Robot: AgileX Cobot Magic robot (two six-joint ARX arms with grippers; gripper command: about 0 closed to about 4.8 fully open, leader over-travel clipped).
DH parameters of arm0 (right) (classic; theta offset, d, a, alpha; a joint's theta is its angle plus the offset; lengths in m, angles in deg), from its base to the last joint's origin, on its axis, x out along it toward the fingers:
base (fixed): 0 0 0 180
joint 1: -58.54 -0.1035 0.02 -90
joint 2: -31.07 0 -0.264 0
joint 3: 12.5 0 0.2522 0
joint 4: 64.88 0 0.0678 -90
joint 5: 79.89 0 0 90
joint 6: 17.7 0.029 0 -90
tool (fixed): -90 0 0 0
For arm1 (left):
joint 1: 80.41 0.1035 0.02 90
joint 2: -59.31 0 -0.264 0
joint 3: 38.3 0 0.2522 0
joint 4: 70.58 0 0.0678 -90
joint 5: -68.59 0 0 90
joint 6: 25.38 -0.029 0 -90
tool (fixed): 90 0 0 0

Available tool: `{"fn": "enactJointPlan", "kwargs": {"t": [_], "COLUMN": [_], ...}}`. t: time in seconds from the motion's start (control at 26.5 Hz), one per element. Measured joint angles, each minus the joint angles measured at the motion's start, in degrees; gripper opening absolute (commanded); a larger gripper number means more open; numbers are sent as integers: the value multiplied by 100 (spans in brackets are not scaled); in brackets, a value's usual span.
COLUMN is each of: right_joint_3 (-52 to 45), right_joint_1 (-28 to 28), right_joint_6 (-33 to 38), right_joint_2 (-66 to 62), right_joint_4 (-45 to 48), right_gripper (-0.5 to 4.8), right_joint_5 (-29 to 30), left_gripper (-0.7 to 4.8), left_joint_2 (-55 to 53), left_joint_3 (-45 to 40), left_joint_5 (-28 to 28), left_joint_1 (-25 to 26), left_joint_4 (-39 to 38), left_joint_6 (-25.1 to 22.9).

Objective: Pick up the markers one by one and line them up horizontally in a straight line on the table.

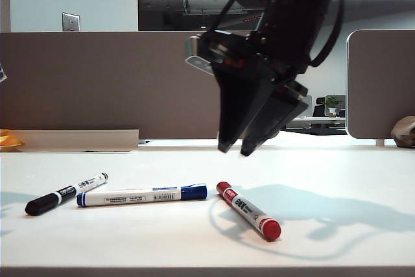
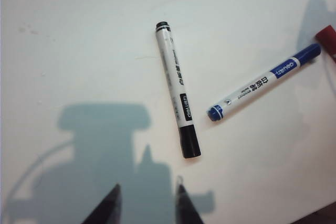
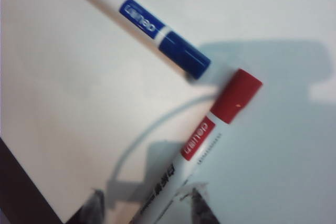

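On the wide, smooth white table [image 1: 337, 238], three slim white-barrelled markers lie flat near the front edge.

Item one: black-capped marker [image 1: 65, 194]. Leftmost in the exterior view; long axis slanted, black cap toward the front left, tail toward the back right. In the left wrist view its cap end points toward the left claw [image 2: 146, 203], which hangs above the table just short of the cap, not touching. Left claw jaws stand apart, nothing between them.

Item two: blue-capped marker [image 1: 141, 195]. Middle position, long axis nearly parallel to the front edge, blue cap to the right, blue tail end close beside the black marker's barrel. In the left wrist view it lies well off to one side of the left claw.

Item three: red-capped marker [image 1: 248, 210]. Rightmost, long axis diagonal, one red end toward the back left near the blue cap, the other red end toward the front right. The two caps lie close but apart in the right wrist view.

Right claw [image 1: 235, 149]: black, two-fingered, pointing down, tips above the table just behind the red marker's back end. In the right wrist view the white barrel runs between its fingertips [image 3: 198, 202]; jaws part open, no contact visible, nothing gripped.
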Motion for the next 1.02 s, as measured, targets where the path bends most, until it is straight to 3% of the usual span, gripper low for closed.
{"fn": "enactJointPlan", "kwargs": {"t": [0.19, 0.6, 0.79, 0.9, 1.02], "right_joint_3": [20, 20, 20, 20, 50], "right_joint_1": [-74, -74, -72, -72, -68], "right_joint_6": [0, -7, -24, -175, -461], "right_joint_2": [-407, -844, -844, -844, -857], "right_joint_4": [-57, -94, -96, -162, -511], "right_gripper": [237, 237, 156, 80, 79], "right_joint_5": [-415, -439, -459, -461, -651], "left_gripper": [132, 132, 132, 132, 132], "left_joint_2": [-2, -2, -2, -2, -2], "left_joint_3": [0, 0, 0, 0, 0], "left_joint_5": [72, 85, -116, -197, -214], "left_joint_1": [0, 0, 0, 0, 0], "left_joint_4": [-42, -197, -363, -417, -426], "left_joint_6": [-127, -131, -273, -367, -442]}}
